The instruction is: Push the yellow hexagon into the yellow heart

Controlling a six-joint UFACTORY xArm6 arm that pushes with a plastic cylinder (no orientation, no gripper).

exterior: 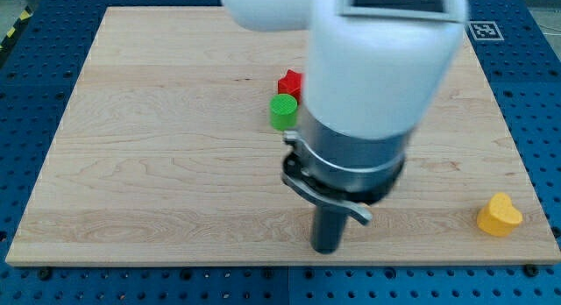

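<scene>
The yellow heart (499, 216) lies near the board's bottom right corner. The yellow hexagon does not show; the arm's body may hide it. My tip (327, 249) rests on the board near the bottom edge, a little right of centre, far to the left of the heart. It touches no block that I can see.
A green round block (283, 112) and a red block (290, 82) sit together above the middle of the wooden board (158, 165), partly behind the arm. The white and grey arm body (368, 86) covers the upper middle. Blue perforated table surrounds the board.
</scene>
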